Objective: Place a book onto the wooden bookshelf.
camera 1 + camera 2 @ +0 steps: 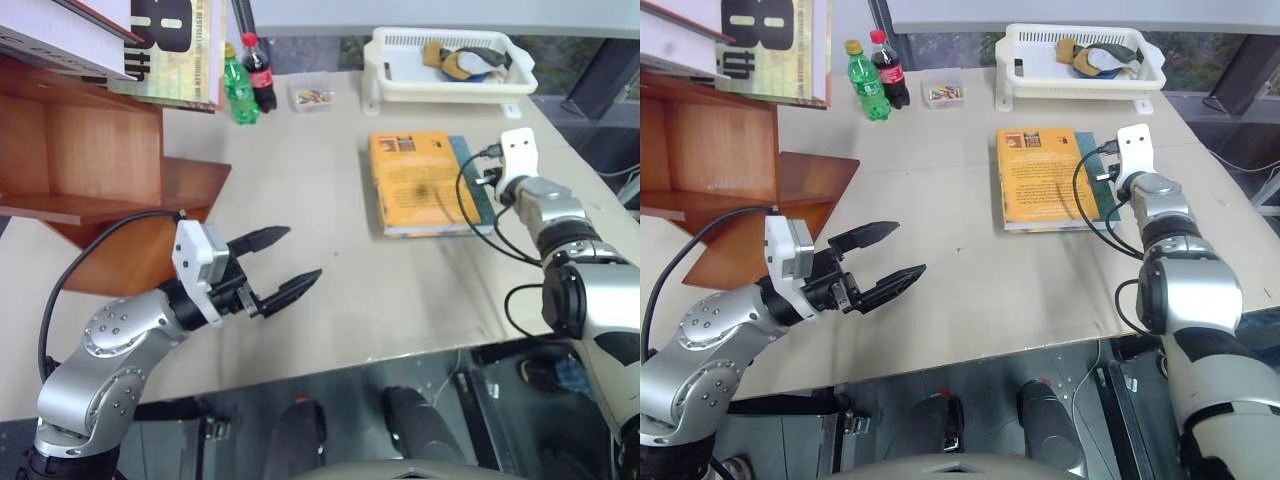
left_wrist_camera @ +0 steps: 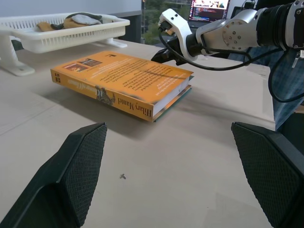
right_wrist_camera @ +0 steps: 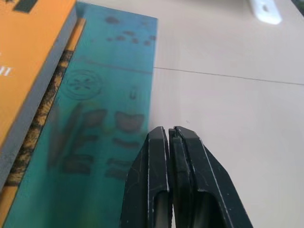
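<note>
The thick orange book (image 1: 420, 180) lies flat on the table, stacked on a thinner teal book (image 3: 99, 118) whose edge sticks out on the right. The reddish-brown wooden bookshelf (image 1: 90, 150) stands at the table's left. My left gripper (image 1: 303, 252) hovers open and empty near the shelf's lower board, pointing toward the book (image 2: 123, 78) from well short of it. My right gripper (image 3: 169, 129) is shut with nothing between its fingers, its tips low at the right edge of the teal book. The wrist mount hides those fingers in the head views.
A white basket (image 1: 400, 90) holding several small items stands at the back. A green bottle (image 1: 240, 90), a cola bottle (image 1: 262, 75) and a small clear box (image 1: 311, 96) stand behind the shelf. A pale yellow book (image 1: 170, 50) with big numerals rests on the shelf.
</note>
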Robot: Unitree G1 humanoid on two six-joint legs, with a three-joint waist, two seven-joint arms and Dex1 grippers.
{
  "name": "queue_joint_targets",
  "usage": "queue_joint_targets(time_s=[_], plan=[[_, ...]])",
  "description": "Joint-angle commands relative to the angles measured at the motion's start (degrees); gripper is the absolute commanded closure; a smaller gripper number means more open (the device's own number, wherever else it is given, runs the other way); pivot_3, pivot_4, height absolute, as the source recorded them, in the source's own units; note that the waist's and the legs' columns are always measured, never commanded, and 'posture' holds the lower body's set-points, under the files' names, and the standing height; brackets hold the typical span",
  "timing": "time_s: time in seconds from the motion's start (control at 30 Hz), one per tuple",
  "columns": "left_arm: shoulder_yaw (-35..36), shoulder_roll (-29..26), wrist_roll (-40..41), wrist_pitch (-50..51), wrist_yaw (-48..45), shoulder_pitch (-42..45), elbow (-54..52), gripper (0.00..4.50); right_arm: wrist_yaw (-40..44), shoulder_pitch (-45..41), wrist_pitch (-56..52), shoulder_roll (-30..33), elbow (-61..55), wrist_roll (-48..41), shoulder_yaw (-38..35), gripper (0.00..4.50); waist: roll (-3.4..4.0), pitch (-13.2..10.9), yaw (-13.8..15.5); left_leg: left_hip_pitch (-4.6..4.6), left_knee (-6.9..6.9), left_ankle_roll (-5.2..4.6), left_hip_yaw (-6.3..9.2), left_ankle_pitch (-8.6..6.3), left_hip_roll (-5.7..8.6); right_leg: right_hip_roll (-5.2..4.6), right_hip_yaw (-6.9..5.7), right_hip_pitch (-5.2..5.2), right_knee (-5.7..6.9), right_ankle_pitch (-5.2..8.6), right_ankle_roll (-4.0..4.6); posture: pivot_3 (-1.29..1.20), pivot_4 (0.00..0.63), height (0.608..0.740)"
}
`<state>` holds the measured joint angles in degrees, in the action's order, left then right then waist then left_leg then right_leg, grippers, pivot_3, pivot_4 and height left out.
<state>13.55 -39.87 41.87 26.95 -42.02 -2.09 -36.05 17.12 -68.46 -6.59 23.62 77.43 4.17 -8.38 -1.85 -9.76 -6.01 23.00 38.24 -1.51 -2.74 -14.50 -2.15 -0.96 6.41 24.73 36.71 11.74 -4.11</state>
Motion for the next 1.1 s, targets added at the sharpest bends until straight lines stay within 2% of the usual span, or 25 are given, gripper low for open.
queue_joint_targets(time_s=[0.03, 0.27, 0.43, 0.8, 1.0, 1.1], plan=[[2.09, -0.37, 0.30, -1.13, 0.33, -0.28, -3.08, 0.00, 2.69, -1.44, 0.06, -0.74, -0.48, 0.68, 0.79, 4.32, -0.01, 0.00, -0.17, 0.00, 0.00, 0.00, 0.01, 0.00, 0.00, 0.00, 0.00, -0.01, 0.00, 0.00, 0.00, 0.00, 0.150, 0.740], [3.96, -0.09, 1.48, -1.87, -0.90, -2.32, -4.46, 0.00, 9.25, -0.80, -0.04, -1.40, -0.63, 0.62, 1.57, 4.32, -0.01, 0.01, -0.92, -0.02, 0.00, 0.00, 0.02, 0.00, 0.00, 0.00, -0.01, -0.02, 0.01, 0.00, 0.00, 0.00, 0.150, 0.740], [4.97, -0.32, 3.08, -2.63, -2.61, -2.57, -4.02, 0.00, 10.50, -0.45, 0.24, -1.35, -0.75, 0.31, 1.38, 4.32, -0.01, 0.01, -1.19, -0.03, 0.00, 0.00, 0.03, 0.00, -0.01, 0.00, -0.01, -0.02, 0.01, 0.00, 0.00, 0.00, 0.150, 0.740], [4.57, -0.05, 2.91, -2.60, -2.28, -2.15, -4.01, 0.00, -4.24, -1.73, 2.05, 1.34, -0.65, 1.18, 0.65, 4.32, 0.02, -0.01, -1.09, 0.02, 0.00, 0.00, 0.04, 0.00, 0.01, -0.02, -0.02, 0.00, -0.01, 0.00, 0.01, 0.00, 0.150, 0.740], [5.19, -0.14, 2.47, -2.74, -1.58, -2.76, -4.68, 0.00, -4.41, -0.95, 0.53, 0.69, -0.04, 1.75, 0.80, 4.32, 0.02, -0.02, -1.29, 0.00, -0.04, 0.00, 0.03, 0.00, 0.00, -0.01, -0.01, 0.00, -0.02, 0.00, 0.00, 0.00, 0.150, 0.740], [5.82, -0.11, 2.53, -2.78, -0.99, -3.43, -5.32, 0.00, -1.64, -0.58, 0.34, -0.41, 0.06, 1.31, 0.53, 4.32, 0.02, -0.02, -1.31, 0.00, -0.04, 0.00, 0.04, 0.00, 0.00, 0.00, -0.01, 0.00, -0.02, 0.00, 0.00, 0.00, 0.150, 0.740]])
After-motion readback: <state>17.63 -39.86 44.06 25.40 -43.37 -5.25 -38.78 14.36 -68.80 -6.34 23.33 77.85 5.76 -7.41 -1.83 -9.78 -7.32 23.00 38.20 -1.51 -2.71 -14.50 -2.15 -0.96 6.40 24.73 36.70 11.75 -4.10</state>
